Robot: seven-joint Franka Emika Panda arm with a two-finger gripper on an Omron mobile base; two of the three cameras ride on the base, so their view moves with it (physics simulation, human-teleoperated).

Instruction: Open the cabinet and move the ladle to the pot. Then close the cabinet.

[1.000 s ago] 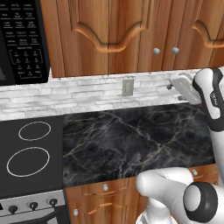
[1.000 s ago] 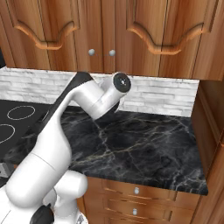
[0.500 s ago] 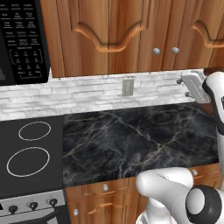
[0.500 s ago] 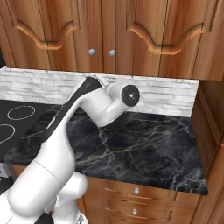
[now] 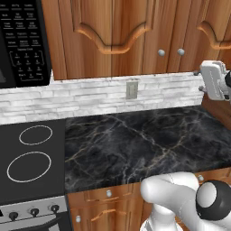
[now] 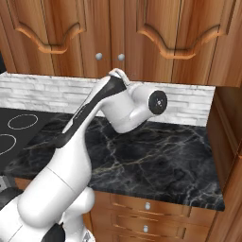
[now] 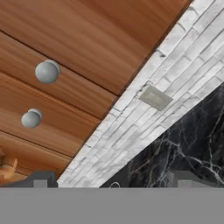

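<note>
The cabinet [image 5: 113,31] hangs over the counter with its reddish-brown doors shut. Two round silver knobs [image 5: 161,53] sit side by side where the doors meet. My gripper [image 5: 199,81] hovers at the right edge of the left base view, below and right of the knobs, in front of the brick backsplash. In the hand view the same knobs [image 7: 47,72] lie upper left, and my gripper [image 7: 113,181] is open with its fingertips [image 7: 41,179] far apart and nothing between them. The ladle and the pot are out of view.
A black microwave [image 5: 22,43] hangs at the upper left above a stove [image 5: 29,155] with two ring burners. The black marble counter [image 5: 144,144] runs to a wooden side wall [image 6: 227,127] on the right. A wall outlet [image 5: 131,89] is set in the backsplash. Drawer fronts [image 6: 146,208] sit below.
The arm has swung rightward; in the left base view the hand has moved right and slightly up, toward the frame's edge. The gripper stays open. The cabinet doors have not moved.
</note>
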